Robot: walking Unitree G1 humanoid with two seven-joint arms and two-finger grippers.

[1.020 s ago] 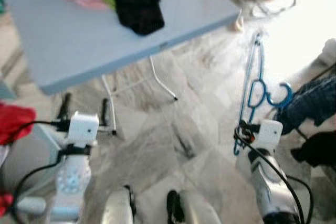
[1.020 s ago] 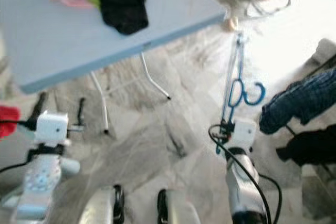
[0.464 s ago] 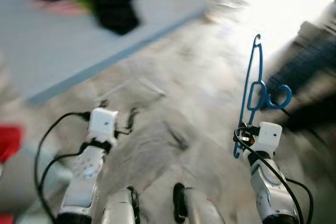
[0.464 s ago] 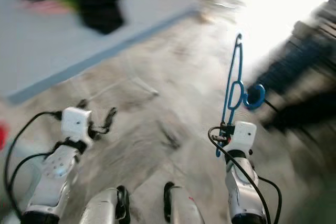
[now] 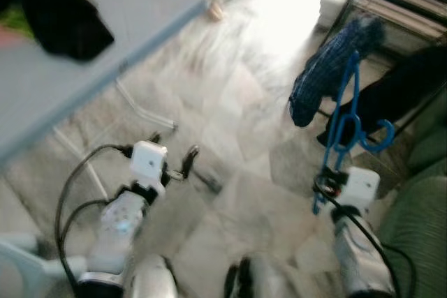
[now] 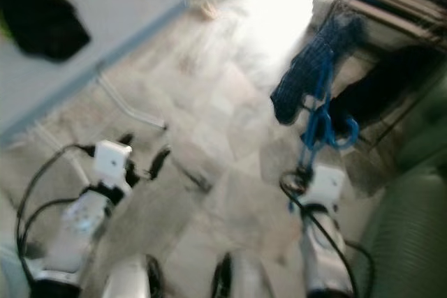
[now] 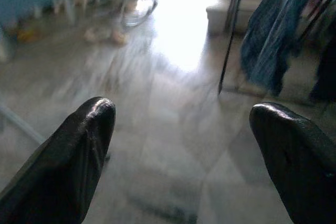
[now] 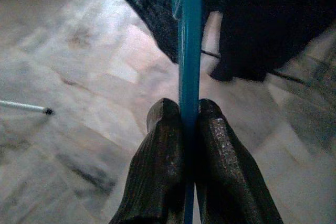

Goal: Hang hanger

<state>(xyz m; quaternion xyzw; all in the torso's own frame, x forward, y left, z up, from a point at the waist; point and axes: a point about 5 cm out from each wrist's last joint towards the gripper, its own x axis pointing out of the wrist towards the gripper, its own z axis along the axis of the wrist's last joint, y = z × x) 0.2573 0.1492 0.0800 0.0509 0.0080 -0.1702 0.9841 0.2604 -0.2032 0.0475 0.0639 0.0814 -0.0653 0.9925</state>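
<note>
A blue plastic hanger (image 5: 343,123) stands upright in my right gripper (image 8: 189,121), whose two black fingers (image 8: 163,150) are shut on its bar. Its hook (image 5: 377,137) points right, toward a clothes rack (image 5: 391,12) with a dark blue checked garment (image 5: 325,75) and a black garment (image 5: 387,92) hanging on it. My left gripper (image 7: 181,129) is held out high over the floor, open, with nothing between its fingers (image 7: 84,145). The left arm (image 5: 133,200) shows at lower left in the eye views.
A grey-blue folding table (image 5: 105,40) with a black cloth (image 5: 59,22) on it stands at the left, its white legs (image 5: 140,106) on the marble floor (image 5: 230,137). A green seat (image 5: 419,221) sits at the lower right. Bright light falls on the floor ahead.
The camera has turned right: the table has slid left and the clothes rack with garments has come into view ahead of the hanger. My right gripper still holds the hanger upright.
</note>
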